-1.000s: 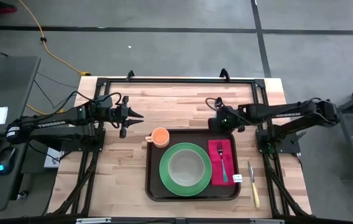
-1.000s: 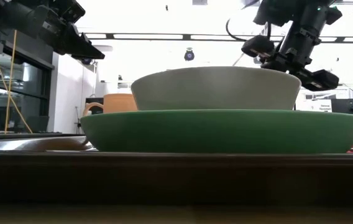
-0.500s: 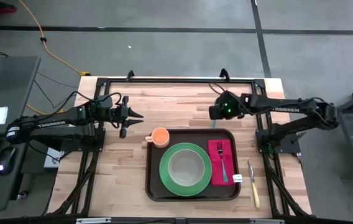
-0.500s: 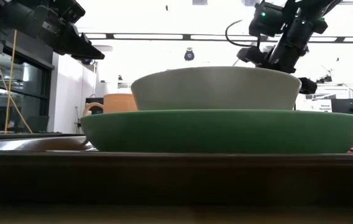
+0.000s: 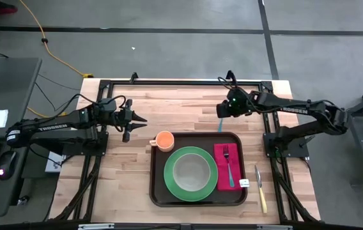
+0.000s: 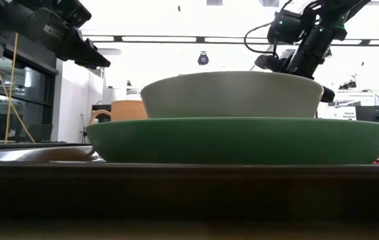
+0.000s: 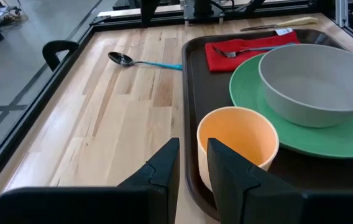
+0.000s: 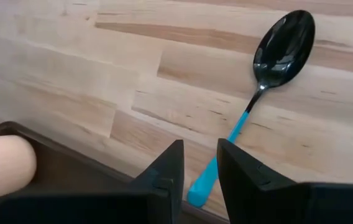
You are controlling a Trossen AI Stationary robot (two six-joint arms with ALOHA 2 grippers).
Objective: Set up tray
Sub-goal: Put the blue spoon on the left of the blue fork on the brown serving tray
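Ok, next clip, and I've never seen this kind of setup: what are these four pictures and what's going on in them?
They show one moment from four cameras. Two dark robot arms work at a wooden table. The high view looks straight down; the low view sits at table height, right in front of the dishes; each wrist view looks forward past that arm's own two fingers.

On the table lies a dark brown tray. It carries a green plate with a pale bowl on it, an orange cup and a red napkin with a fork. A knife lies beside the tray, and a blue-handled spoon lies on the wood behind it.

The left gripper waits near the cup. The right gripper hangs over the spoon. Both hold nothing, fingers slightly apart.
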